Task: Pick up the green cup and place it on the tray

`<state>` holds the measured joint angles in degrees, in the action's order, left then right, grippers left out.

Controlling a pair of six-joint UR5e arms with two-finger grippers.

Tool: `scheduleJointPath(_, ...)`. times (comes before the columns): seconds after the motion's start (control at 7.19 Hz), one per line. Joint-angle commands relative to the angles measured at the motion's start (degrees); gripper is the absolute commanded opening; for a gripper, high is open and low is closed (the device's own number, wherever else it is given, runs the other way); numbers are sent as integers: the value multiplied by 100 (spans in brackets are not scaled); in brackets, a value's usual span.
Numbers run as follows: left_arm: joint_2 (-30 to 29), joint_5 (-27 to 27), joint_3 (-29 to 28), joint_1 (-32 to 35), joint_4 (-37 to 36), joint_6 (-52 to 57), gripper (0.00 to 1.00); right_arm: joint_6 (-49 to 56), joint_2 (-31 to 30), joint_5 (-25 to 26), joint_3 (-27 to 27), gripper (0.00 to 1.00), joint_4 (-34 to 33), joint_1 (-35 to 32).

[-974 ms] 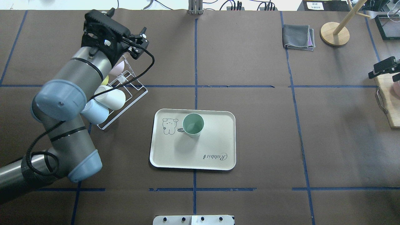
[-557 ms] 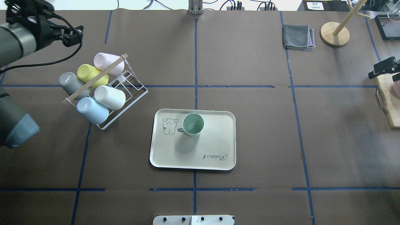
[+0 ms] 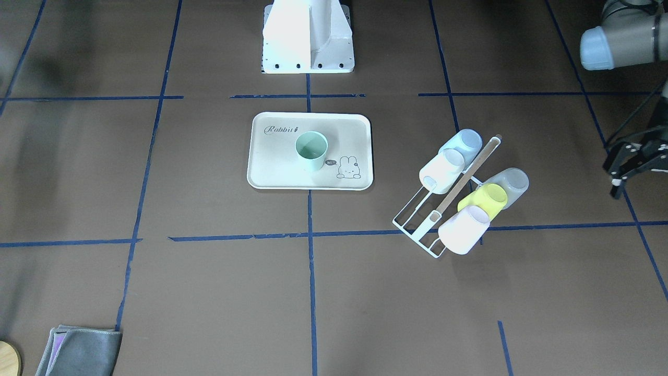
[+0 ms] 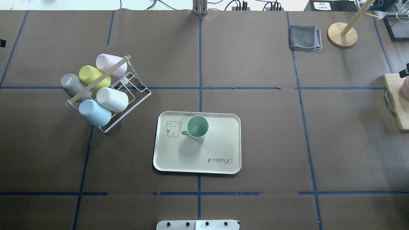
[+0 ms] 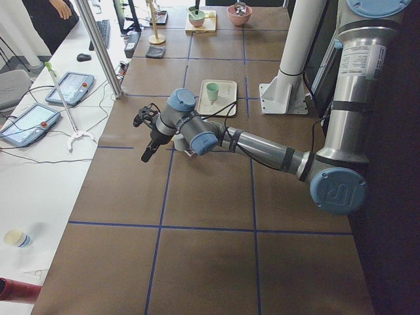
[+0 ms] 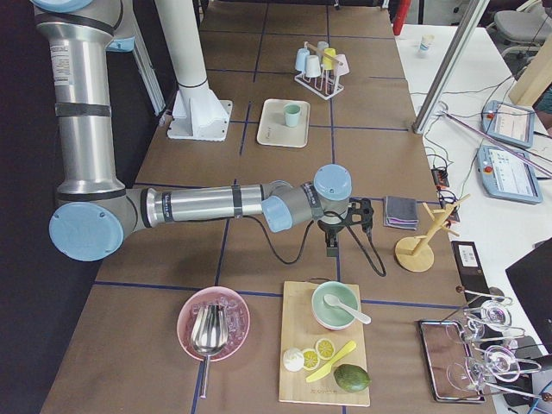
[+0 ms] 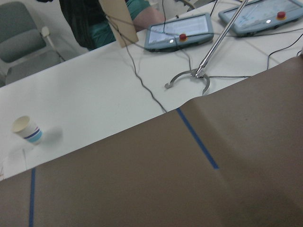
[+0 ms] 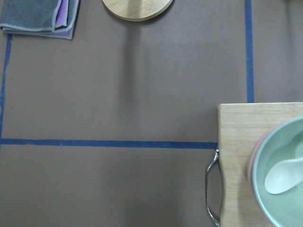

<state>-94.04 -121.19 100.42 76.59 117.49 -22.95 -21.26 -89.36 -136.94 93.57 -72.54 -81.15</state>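
Left claw away — green cup upright

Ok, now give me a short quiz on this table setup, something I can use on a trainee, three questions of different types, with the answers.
1. True or false: the green cup stands upright on the tray.
2. How many cups sit on the wire rack? A) three B) five C) seven
3. Short answer: what lies beside the round base of the wooden stand?
Key: 1 true. 2 B. 3 a folded grey cloth.
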Motion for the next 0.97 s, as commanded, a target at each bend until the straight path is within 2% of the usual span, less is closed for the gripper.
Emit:
scheduleJointPath(0.0, 149, -1750, -660, 925, -936, 900, 99, 969, -256, 1, -32, 100, -372, -217)
scheduleJointPath(0.14, 332, -2002, -1125, 1146, -1026, 1628, 100, 1331, -214, 1, -6, 100, -932, -322)
scheduleJointPath(0.28, 352, -2057, -1278, 1209, -1383, 1749, 99, 1552, -196, 1, -6, 100, -1285, -410)
scheduleJointPath(0.42, 578, -2249, -1288, 1218, -1796, 1750, 100, 1572, -178, 1, 20, 100, -1445, -472)
scheduleJointPath(0.56, 806, -2242, -1123, 1227, -1878, 1706, 100, 1572, -169, 53, 21, 100, -1473, -507)
scheduleJointPath(0.84, 826, -2058, -868, 1210, -2318, 1714, 100, 1546, -169, 80, 3, 100, -1647, -508)
